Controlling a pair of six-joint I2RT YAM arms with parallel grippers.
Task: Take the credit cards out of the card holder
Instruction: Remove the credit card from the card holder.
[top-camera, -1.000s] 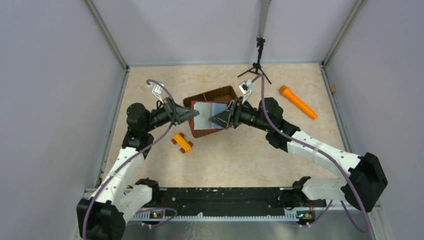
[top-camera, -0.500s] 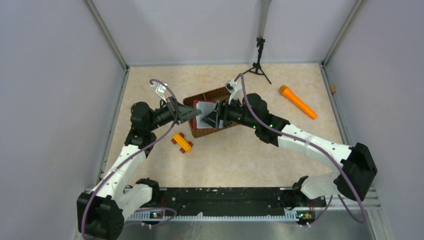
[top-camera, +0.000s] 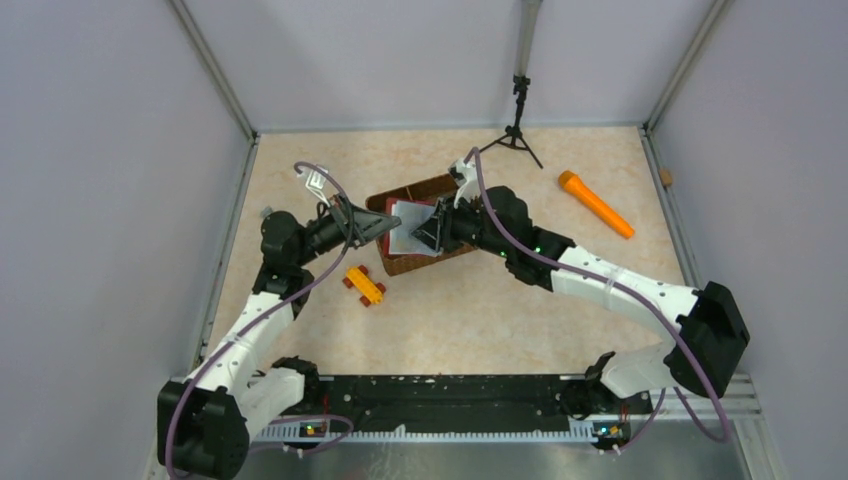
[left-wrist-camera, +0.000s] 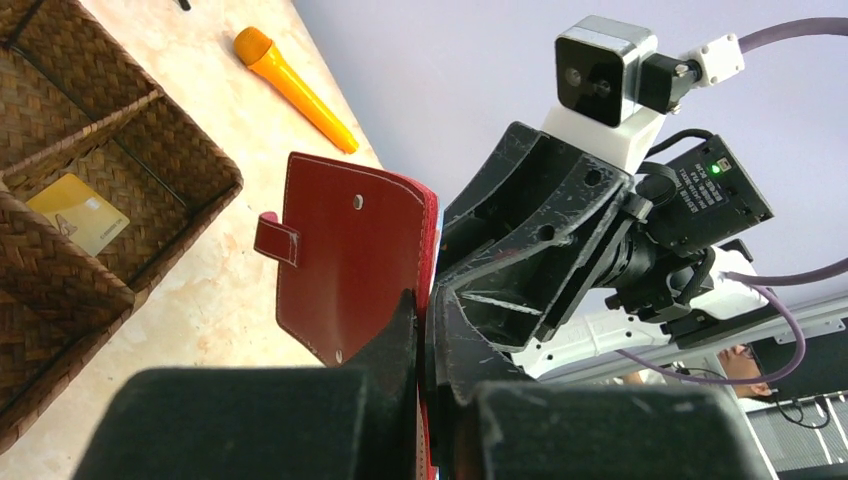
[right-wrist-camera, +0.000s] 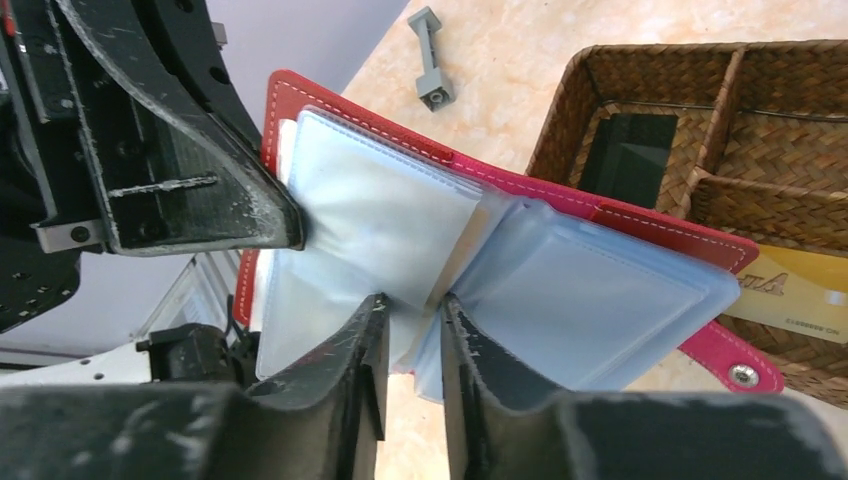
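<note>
The dark red card holder (left-wrist-camera: 345, 260) hangs open above the wicker basket (top-camera: 440, 188). My left gripper (left-wrist-camera: 425, 312) is shut on the edge of its cover. In the right wrist view its pale blue pockets (right-wrist-camera: 560, 290) fan out. My right gripper (right-wrist-camera: 412, 305) has its jaws a narrow gap apart, tips against the middle pocket leaves. The black card (right-wrist-camera: 625, 160) lies in one basket compartment. The tan-gold card (right-wrist-camera: 790, 295) lies in another and also shows in the left wrist view (left-wrist-camera: 80, 212). From above, both grippers, left (top-camera: 388, 225) and right (top-camera: 428, 235), meet at the holder (top-camera: 408, 218).
An orange-yellow toy car (top-camera: 364, 285) lies near the basket's front left. An orange torch-like stick (top-camera: 595, 203) lies at the back right. A small black tripod (top-camera: 517, 130) stands at the back wall. A grey block piece (right-wrist-camera: 430, 55) lies on the table.
My right gripper has moved left, in against the holder's pockets. The holder looks narrower from above. My left gripper keeps its hold and has shifted only slightly.
</note>
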